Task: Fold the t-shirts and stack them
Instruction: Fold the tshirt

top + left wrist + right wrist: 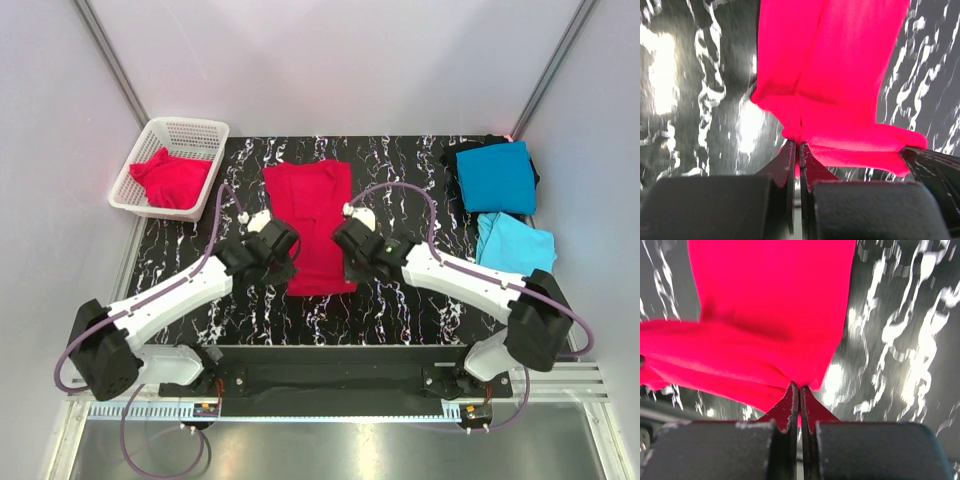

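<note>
My left pincer [799, 145] is pinched shut on one near corner of the crimson t-shirt [840, 75]. My right pincer [799, 386] is clamped tight on the other. The cloth looks thin, light and limp, bunching at each grip, so I judge it will drape rather than hold shape. Hem corners are the places to hold, drawn taut together. The shirt lies mid-frame in the top view on the bench [330, 315]. The teal-blue t-shirt [497, 175] and sky-blue t-shirt [515, 243] lie folded at right. Another red t-shirt [172, 180] sits in the basket [185, 124], upper left.
</note>
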Motion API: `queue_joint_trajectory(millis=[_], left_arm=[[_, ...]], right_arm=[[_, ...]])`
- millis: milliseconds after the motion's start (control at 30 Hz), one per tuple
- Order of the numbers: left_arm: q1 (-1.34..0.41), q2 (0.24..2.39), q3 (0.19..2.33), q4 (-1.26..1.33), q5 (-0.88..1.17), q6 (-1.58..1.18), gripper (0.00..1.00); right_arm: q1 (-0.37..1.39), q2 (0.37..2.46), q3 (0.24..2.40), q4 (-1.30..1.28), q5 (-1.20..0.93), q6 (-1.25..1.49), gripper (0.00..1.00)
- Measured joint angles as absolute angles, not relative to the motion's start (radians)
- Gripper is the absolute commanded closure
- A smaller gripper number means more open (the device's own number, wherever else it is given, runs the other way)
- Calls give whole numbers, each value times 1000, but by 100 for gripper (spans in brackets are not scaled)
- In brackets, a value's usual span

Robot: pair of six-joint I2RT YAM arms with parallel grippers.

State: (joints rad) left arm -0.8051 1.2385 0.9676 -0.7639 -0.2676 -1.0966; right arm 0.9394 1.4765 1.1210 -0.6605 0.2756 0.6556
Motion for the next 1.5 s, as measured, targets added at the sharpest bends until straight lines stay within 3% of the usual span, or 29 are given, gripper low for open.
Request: queue_joint_trajectory(millis=[667, 1067, 1200, 1267, 1333, 1500], left_arm=[[-548, 1787, 1268, -585, -180, -881, 100], [-484, 1836, 1408, -574, -157, -822, 100], [-456, 1878, 1453, -578, -149, -801, 64], [-433, 1917, 1472, -561, -149, -794, 54], [-409, 1950, 1471, -543, -155, -781, 45], [-368, 1967, 1457, -514, -165, -765, 43]], right_arm=[[631, 2011, 1550, -565, 144, 370, 100], [571, 2111, 1748, -563, 110, 308, 98], [562, 2159, 1840, -567, 99, 297, 57], [551, 2196, 1882, -562, 95, 287, 48], [539, 2227, 1902, -565, 96, 278, 43], [519, 2260, 1903, -585, 114, 272, 43]])
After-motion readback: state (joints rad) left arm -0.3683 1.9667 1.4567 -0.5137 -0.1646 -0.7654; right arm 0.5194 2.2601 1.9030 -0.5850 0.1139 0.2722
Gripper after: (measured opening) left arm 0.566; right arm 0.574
